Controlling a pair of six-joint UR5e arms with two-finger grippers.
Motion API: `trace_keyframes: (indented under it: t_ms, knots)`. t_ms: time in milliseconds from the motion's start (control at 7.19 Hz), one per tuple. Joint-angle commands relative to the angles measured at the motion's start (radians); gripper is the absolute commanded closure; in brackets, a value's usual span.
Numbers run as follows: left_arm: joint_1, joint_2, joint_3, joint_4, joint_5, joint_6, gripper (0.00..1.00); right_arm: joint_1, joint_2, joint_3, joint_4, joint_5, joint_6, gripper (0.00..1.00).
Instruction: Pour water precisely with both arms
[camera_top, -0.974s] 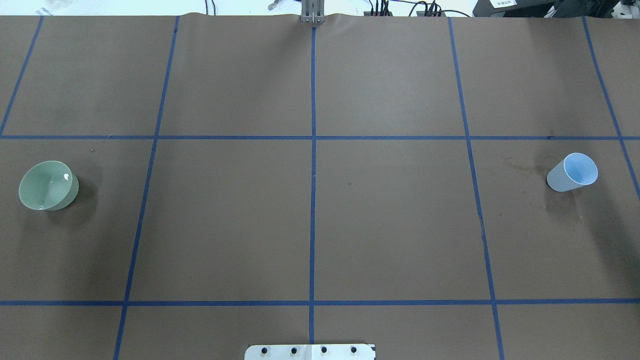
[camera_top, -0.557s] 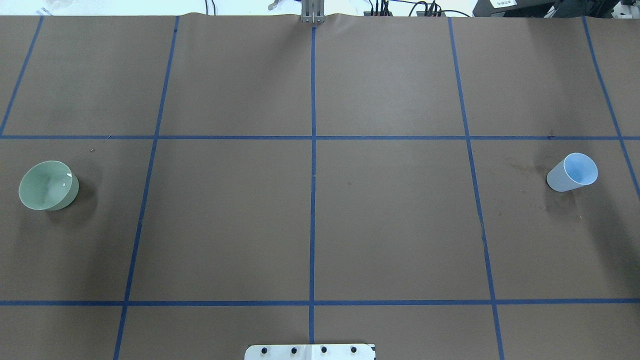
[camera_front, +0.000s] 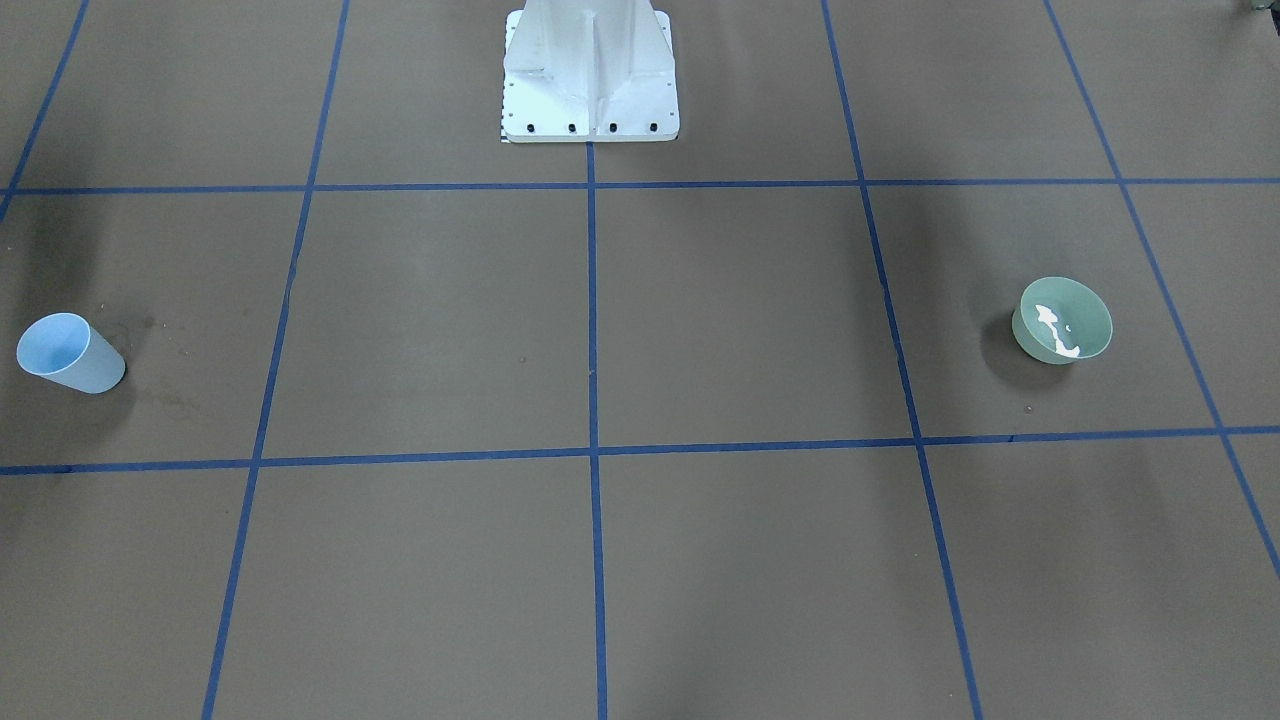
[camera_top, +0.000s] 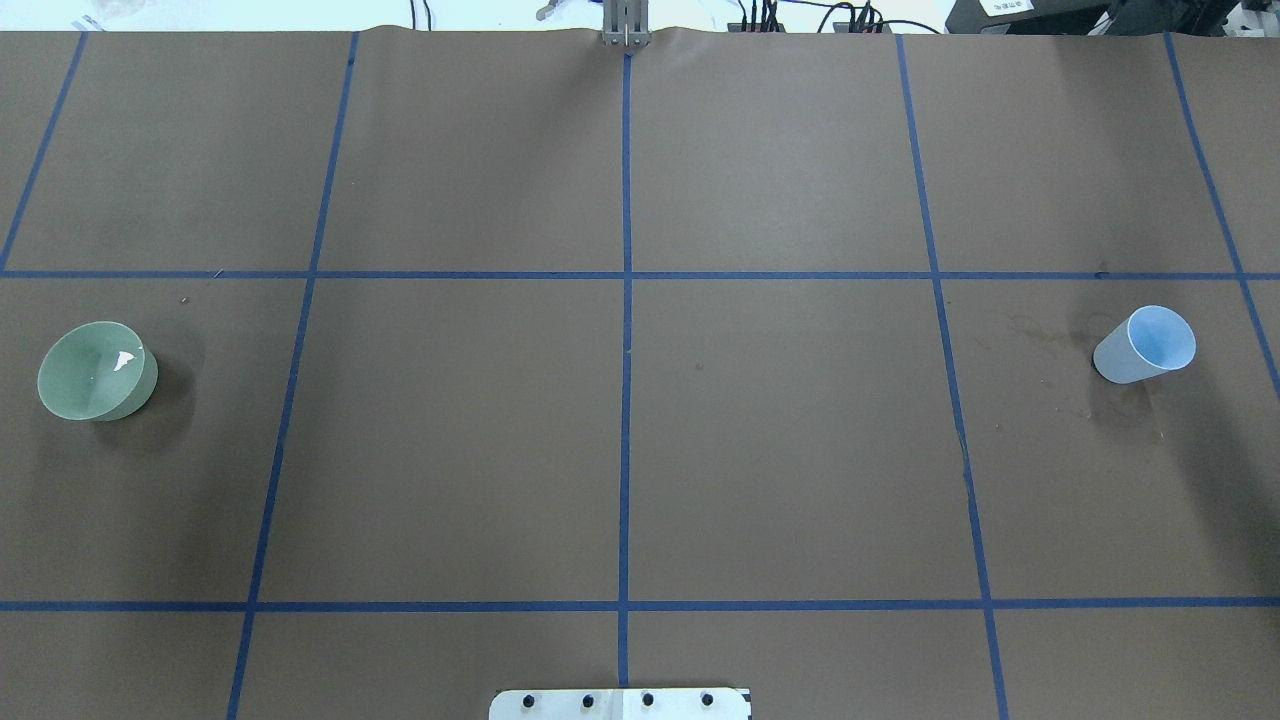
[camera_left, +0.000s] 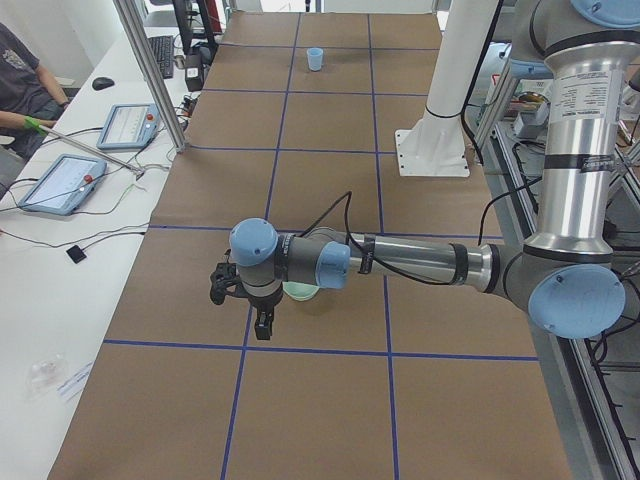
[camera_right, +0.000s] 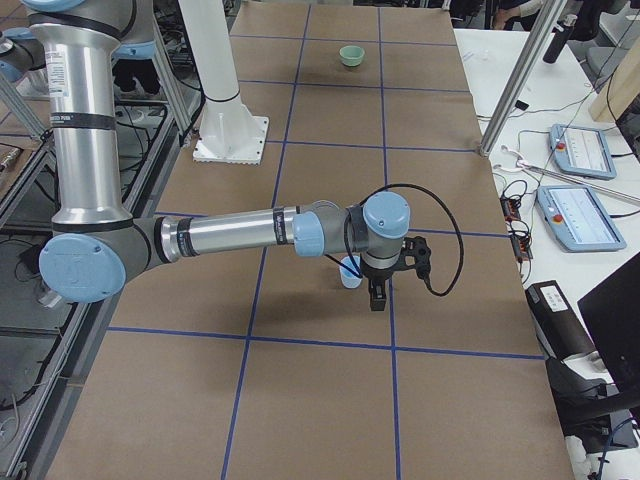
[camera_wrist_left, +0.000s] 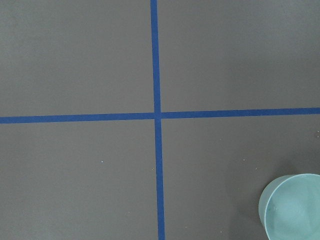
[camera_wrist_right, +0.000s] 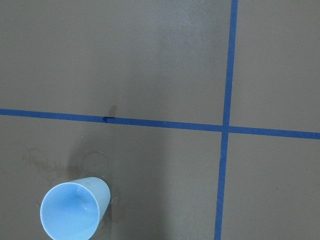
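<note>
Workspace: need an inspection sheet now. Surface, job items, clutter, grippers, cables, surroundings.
Surface: brown table mat with blue tape grid; faint stains beside the blue cup.
Job's things: green bowl upright on robot's left, whitish glints of water inside; blue cup upright on robot's right, contents unclear.
Clutter: nothing seen.
Grippers: left gripper near the bowl, right gripper near the cup; open or shut cannot be told.
Cables: black cable looped at right wrist; another at left wrist.
Surroundings: white pedestal; operator and tablets beside the table.
</note>
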Motion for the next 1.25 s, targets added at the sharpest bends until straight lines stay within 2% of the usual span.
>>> trace_keyframes:
  t_ms: [0, 557, 696, 835, 1113]
  knots:
    - [-0.002, 0.003, -0.011, 0.033, -0.011, 0.006, 0.0, -0.005, -0.002, 0.0, 0.0, -0.013, -0.001, 0.01]
    - [0.0, 0.008, -0.029, 0.029, -0.011, 0.007, 0.0, -0.006, 0.003, -0.031, 0.005, -0.013, 0.003, 0.01]
    - [0.002, 0.007, -0.028, 0.034, -0.011, 0.0, 0.0, -0.006, -0.009, -0.022, 0.049, -0.008, 0.004, 0.01]
    - [-0.003, 0.025, -0.089, 0.039, -0.015, -0.002, 0.0, -0.006, -0.009, -0.056, 0.064, -0.007, 0.004, 0.01]
    - [0.003, 0.048, -0.115, 0.03, -0.009, 0.0, 0.0, -0.006, -0.029, -0.019, 0.066, 0.003, 0.012, 0.01]
